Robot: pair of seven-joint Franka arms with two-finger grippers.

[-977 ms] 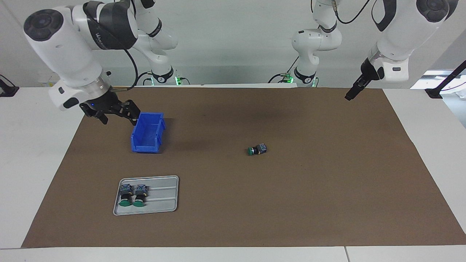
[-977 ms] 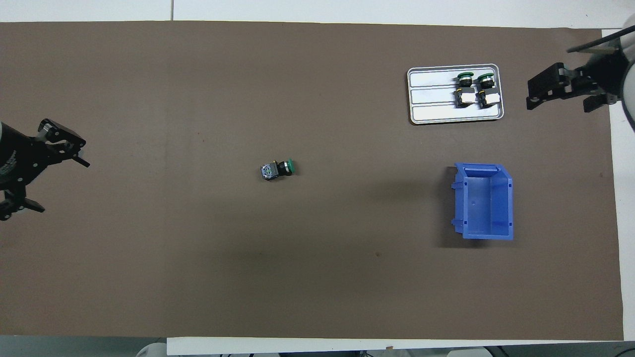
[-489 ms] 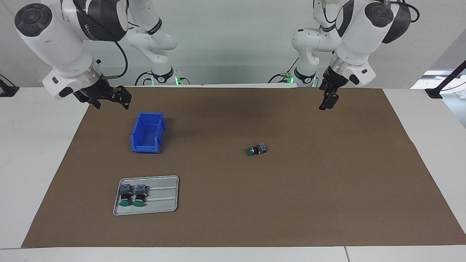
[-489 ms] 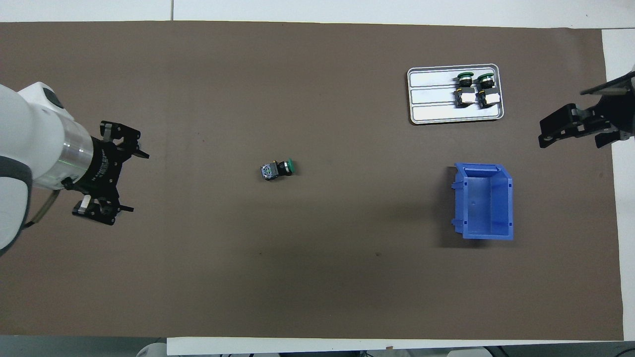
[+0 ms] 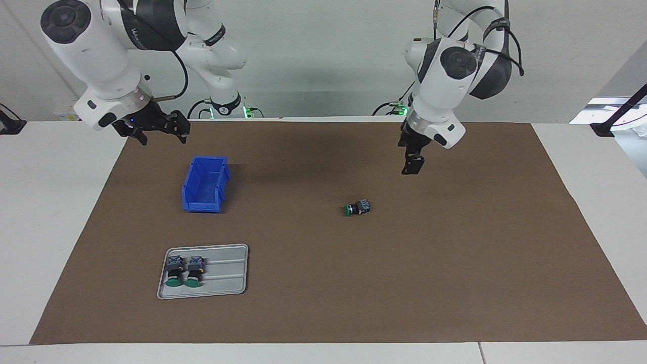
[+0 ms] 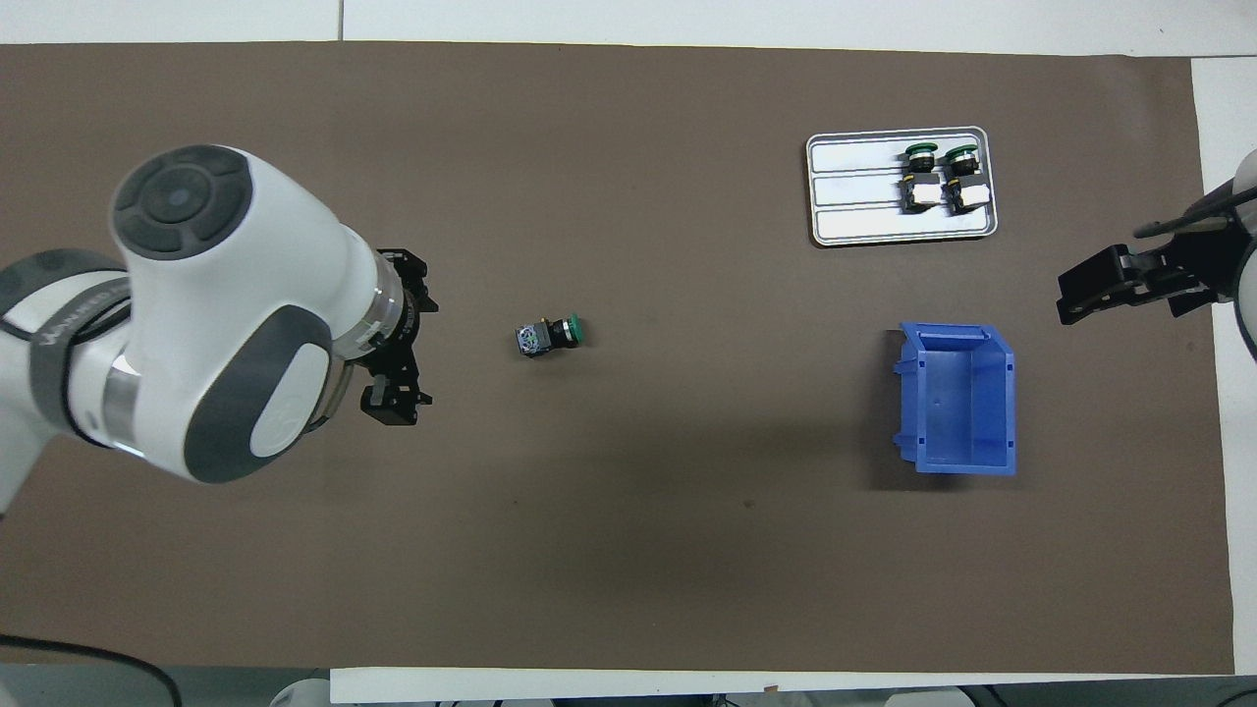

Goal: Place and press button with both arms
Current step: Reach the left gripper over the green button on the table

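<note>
The button (image 5: 356, 208) (image 6: 551, 336) lies on its side near the middle of the brown mat (image 5: 455, 263), its green cap pointing toward the right arm's end. My left gripper (image 5: 412, 164) (image 6: 405, 340) hangs open above the mat, a short way from the button toward the left arm's end, touching nothing. My right gripper (image 5: 160, 134) (image 6: 1129, 293) is open and empty in the air over the mat's edge at the right arm's end, close to the blue bin (image 5: 204, 183) (image 6: 957, 398).
A grey tray (image 5: 227, 275) (image 6: 854, 201) lies farther from the robots than the bin, holding two more green-capped switches (image 5: 183, 271) (image 6: 941, 177) side by side. White table (image 5: 50, 202) surrounds the mat.
The left arm has swung in from the left arm's end of the table and now hangs close to the button. The right gripper drew back toward the robots. The button has not moved.
</note>
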